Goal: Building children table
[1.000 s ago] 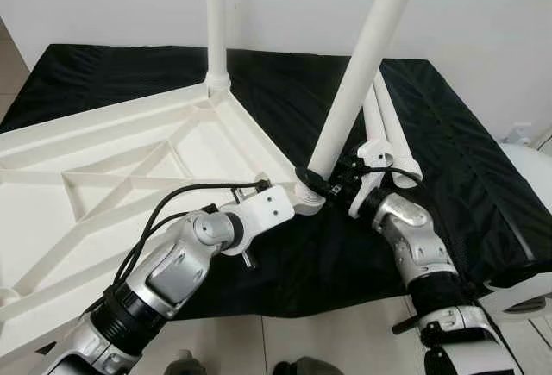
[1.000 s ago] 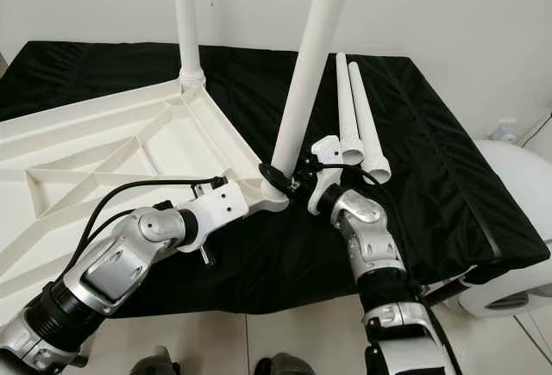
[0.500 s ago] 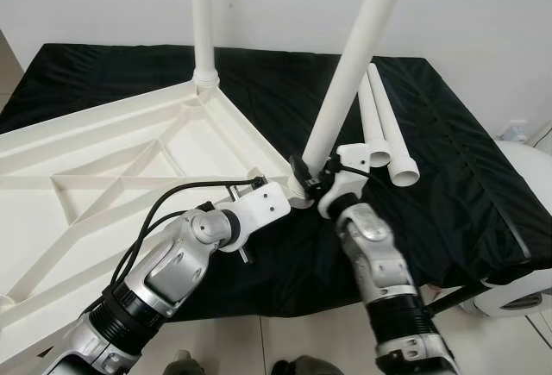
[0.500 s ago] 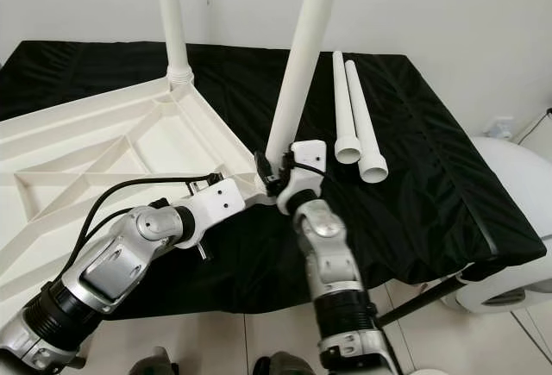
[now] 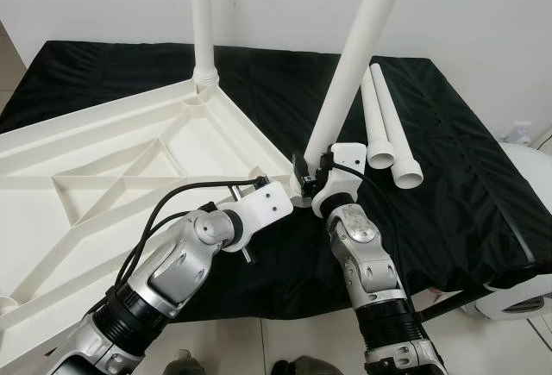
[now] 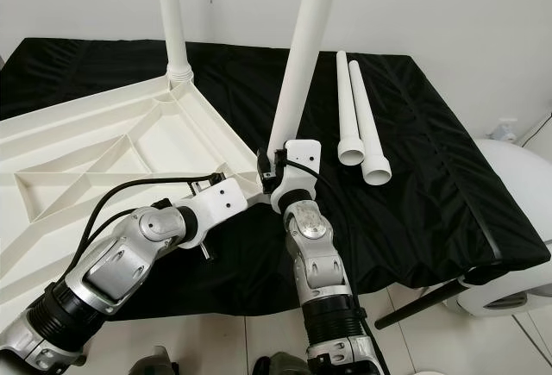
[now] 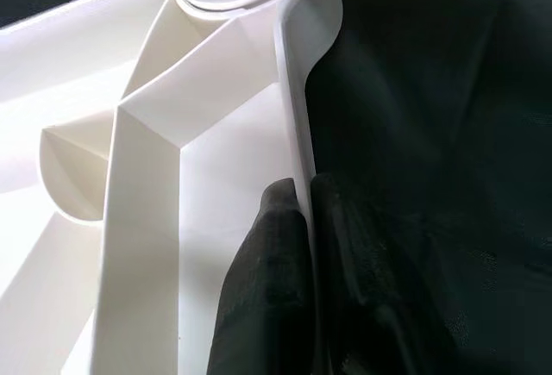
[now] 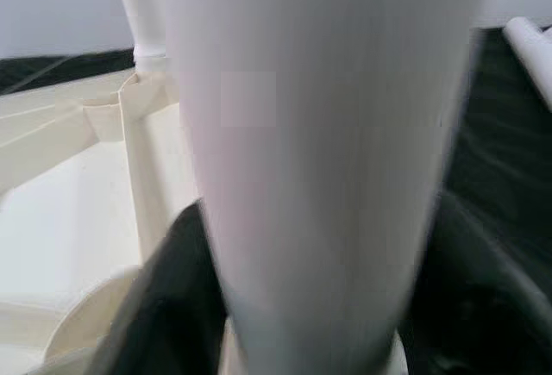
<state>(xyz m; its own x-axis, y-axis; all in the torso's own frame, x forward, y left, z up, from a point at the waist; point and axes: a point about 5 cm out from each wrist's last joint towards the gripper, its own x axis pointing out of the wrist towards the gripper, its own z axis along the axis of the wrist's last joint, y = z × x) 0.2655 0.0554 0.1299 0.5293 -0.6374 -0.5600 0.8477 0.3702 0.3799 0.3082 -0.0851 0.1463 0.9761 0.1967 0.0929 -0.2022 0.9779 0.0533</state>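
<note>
On a black cloth-covered surface below a white wall, the upturned white plastic tabletop (image 5: 129, 159) has one leg (image 5: 201, 21) fitted, the right gripper (image 6: 274, 168) clasps a second leg (image 6: 302, 56) at its near corner, the left gripper (image 7: 302, 198) pinches its rim, and two loose legs (image 6: 358, 125) lie beside it.
</note>
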